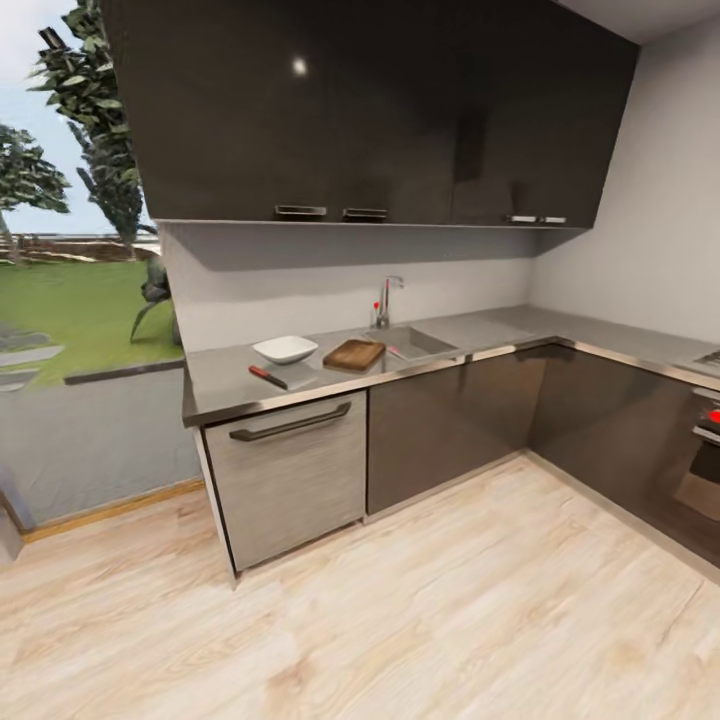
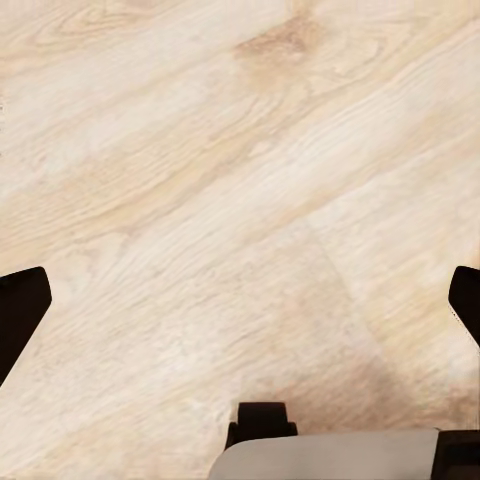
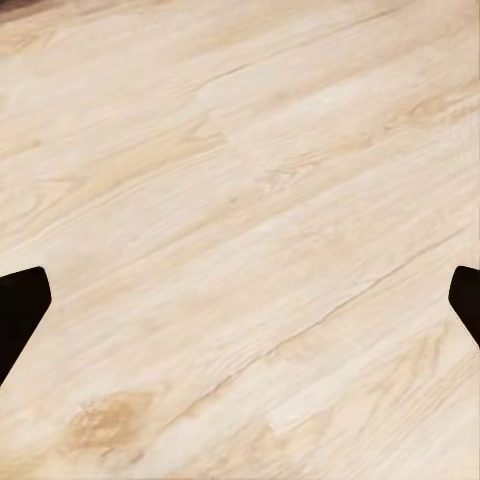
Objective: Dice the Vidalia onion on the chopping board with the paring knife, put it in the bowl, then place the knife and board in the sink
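Observation:
From across the room the head view takes in the grey countertop (image 1: 480, 330). On it a white bowl (image 1: 285, 348) stands left of the dark wooden chopping board (image 1: 354, 354), which lies beside the sink (image 1: 415, 342) with its chrome tap (image 1: 385, 298). The red-handled paring knife (image 1: 268, 376) lies in front of the bowl near the counter's edge. The onion is hidden from here. My left gripper (image 2: 240, 305) and right gripper (image 3: 240, 305) both hang open over bare wood floor, far from the counter, holding nothing.
Dark cabinet fronts (image 1: 450, 420) run under the worktop and turn a corner to the right, where an oven (image 1: 705, 440) shows. A lighter dishwasher front (image 1: 290, 470) sits below the bowl. Wood-plank floor (image 1: 400, 620) lies between me and the counter. A window wall is on the left.

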Robot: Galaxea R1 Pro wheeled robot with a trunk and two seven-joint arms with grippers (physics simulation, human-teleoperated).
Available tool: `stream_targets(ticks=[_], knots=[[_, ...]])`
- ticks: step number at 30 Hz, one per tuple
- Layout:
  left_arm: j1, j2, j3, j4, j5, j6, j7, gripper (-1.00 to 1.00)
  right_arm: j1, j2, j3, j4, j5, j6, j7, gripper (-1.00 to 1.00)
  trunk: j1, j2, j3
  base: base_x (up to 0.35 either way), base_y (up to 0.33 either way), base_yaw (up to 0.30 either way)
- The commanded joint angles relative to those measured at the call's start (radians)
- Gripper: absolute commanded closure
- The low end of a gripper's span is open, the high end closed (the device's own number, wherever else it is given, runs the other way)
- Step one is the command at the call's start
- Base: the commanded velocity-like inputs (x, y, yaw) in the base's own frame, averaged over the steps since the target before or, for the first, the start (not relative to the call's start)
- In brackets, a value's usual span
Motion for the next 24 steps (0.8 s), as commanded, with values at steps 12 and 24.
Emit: stream_targets(ticks=[12,24], knots=[[0.0,-0.001,-0.002,0.008,0.0,-0.001,0.0,-1.0,0.0,0.0,0.0,0.001,0.001,-0.003,-0.004,-1.0,0.001,0.0,-0.001,0.312,-0.149,0.264],[0.0,-0.001,-0.002,0.016,0.0,-0.003,0.0,-1.0,0.0,0.0,0.0,0.002,0.001,-0.002,-0.005,-1.0,0.001,0.0,-0.001,0.272,-0.171,0.27]])
